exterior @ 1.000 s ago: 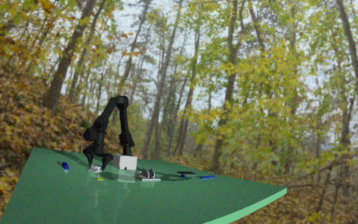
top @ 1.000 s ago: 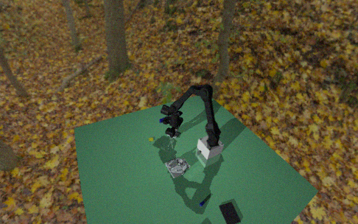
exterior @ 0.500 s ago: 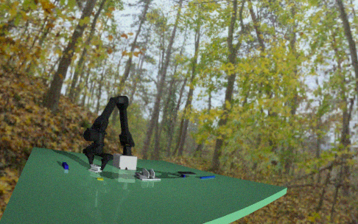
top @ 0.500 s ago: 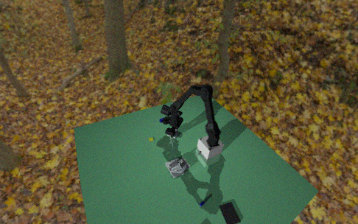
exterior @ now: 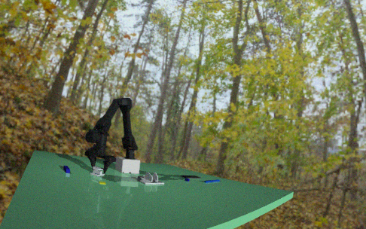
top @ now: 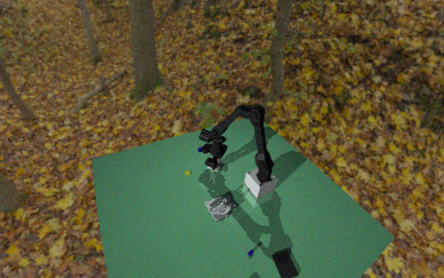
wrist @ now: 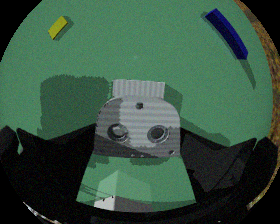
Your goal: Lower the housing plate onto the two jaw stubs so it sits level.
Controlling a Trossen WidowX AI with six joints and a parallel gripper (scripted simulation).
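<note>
The housing plate [top: 215,169] [exterior: 97,172] [wrist: 139,119] is pale grey and ridged, with two round holes. My gripper [exterior: 99,170] [wrist: 138,131] points down and is shut on it, with one black finger at each side edge. The plate is at the green surface or just above it; the exact gap cannot be told. The jaw assembly [top: 220,207] [exterior: 151,178], a flat grey-white base with upright rounded parts, stands apart from the gripper, in front of the arm's base. Its pins and stubs are too small to make out.
A yellow block [top: 187,173] [exterior: 102,183] [wrist: 57,27] lies near the gripper. A blue curved piece [top: 200,149] [exterior: 67,169] [wrist: 227,34] lies beyond it. A white block [top: 259,186] [exterior: 127,166] carries the arm. A black slab [top: 286,262] lies past the jaw assembly, near a blue-ended tool [top: 250,252].
</note>
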